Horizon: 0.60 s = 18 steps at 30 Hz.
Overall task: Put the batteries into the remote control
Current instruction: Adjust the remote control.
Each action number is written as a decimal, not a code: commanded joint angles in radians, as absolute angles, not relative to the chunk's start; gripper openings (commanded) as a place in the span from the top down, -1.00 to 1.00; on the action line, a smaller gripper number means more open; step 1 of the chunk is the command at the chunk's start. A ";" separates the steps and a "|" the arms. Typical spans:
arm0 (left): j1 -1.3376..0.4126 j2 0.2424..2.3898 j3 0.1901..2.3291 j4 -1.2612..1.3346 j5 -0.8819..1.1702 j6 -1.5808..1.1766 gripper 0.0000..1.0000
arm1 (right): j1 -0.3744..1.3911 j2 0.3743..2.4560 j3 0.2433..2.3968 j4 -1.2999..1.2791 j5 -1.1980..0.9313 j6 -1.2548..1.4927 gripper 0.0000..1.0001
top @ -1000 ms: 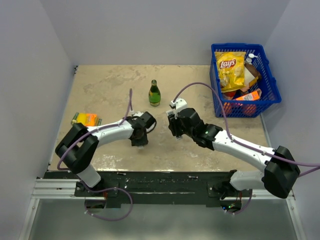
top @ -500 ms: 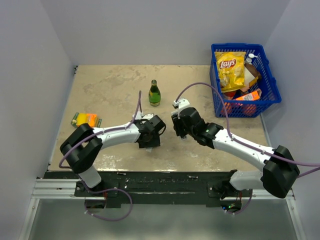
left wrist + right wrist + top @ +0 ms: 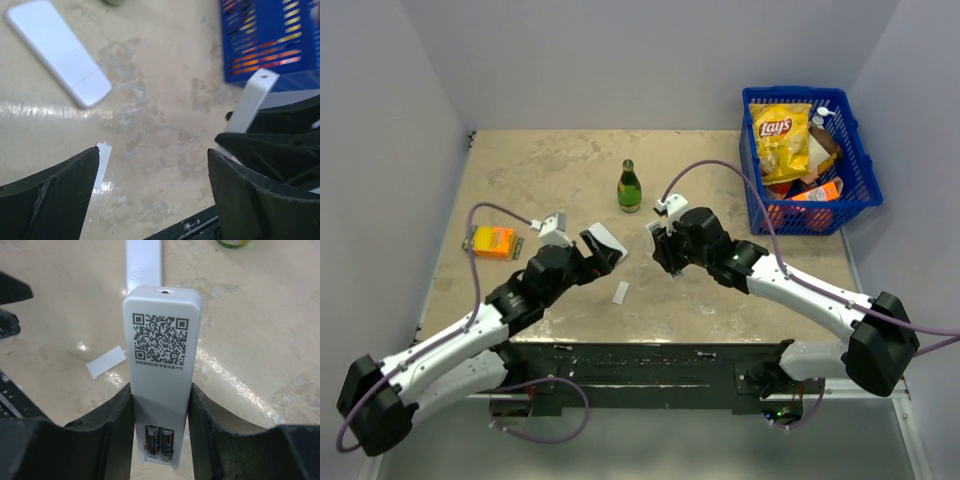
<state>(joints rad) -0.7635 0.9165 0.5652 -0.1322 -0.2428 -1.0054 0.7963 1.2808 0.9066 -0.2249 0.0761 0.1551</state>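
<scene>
the right end effector point(image 3: 160, 402) squeezes the flat white plastic remote control point(image 3: 160, 345), with two small thin batteries point(image 3: 160, 442) inside. the left end effector point(image 3: 152, 152) gapes open, empty.

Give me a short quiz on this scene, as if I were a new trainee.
1. True or false: the left claw is shut on a battery.
2. The right claw holds a remote control with its compartment uncovered. What shows in that compartment? A. two batteries B. nothing C. a coin
3. Fill in: the yellow Lay's chip bag lies in the blue ____.

Key: 1. False; it is open with nothing between its fingers. 2. A. 3. basket.
</scene>
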 commanded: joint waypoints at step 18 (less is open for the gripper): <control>-0.699 0.859 0.370 0.629 -0.018 -0.830 -0.83 | 0.870 1.361 1.037 -0.020 -0.299 0.083 1.00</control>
<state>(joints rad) -0.7025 0.8124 0.3386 0.5407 -0.0383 -0.8440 0.8444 1.3628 0.9745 -0.0719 -0.2798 0.1024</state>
